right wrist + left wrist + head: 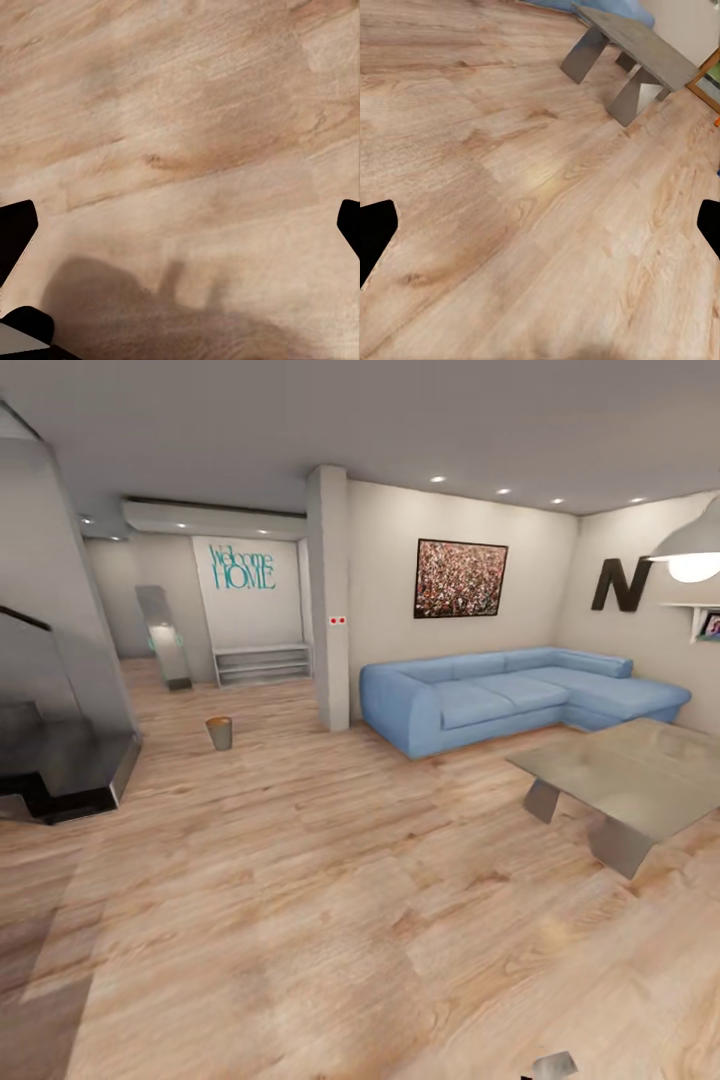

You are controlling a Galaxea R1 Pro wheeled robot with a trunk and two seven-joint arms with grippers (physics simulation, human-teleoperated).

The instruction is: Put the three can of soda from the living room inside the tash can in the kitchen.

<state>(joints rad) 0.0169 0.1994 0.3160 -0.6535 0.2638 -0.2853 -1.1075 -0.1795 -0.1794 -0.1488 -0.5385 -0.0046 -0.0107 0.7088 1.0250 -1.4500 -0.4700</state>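
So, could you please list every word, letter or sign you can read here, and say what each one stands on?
"Welcome HOME" in teal lettering, on the white wall panel above the low shelf.
"N", a large dark letter, mounted on the right-hand wall near the pendant lamp.
The framed picture above the blue sofa shows only a speckled pattern, no readable text.

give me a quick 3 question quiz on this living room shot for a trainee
1. True or false: the small bin stands upright on the wood floor, apart from the blue sofa.
2. What hangs on the wall above the sofa? A) a clock B) a dark-framed picture C) a mirror
3. Fill in: in the left wrist view the left gripper has its fingers spread wide over bare ____.

Key: 1 true; 2 B; 3 floor
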